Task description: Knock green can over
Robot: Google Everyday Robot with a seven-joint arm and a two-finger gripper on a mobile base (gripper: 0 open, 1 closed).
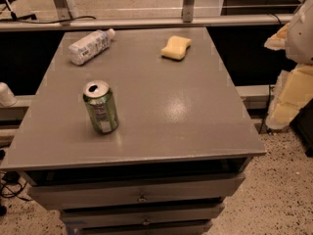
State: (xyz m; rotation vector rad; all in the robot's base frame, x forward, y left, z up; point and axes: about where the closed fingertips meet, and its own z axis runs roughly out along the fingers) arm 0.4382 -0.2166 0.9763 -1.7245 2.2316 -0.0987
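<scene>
The green can (pixel 100 107) stands upright on the grey table top (pixel 171 111), toward the front left. It has a silver top with an open pull-tab hole and a whitish label patch facing me. My gripper (pixel 292 89) shows as pale, yellowish shapes at the right edge of the camera view, partly cut off. It is beyond the table's right side and far from the can, touching nothing on the table.
A clear plastic bottle (pixel 90 45) with a white label lies on its side at the back left. A yellow sponge (pixel 176 48) lies at the back centre. Drawers (pixel 142 198) sit under the front edge. A rail (pixel 146 22) runs behind the table.
</scene>
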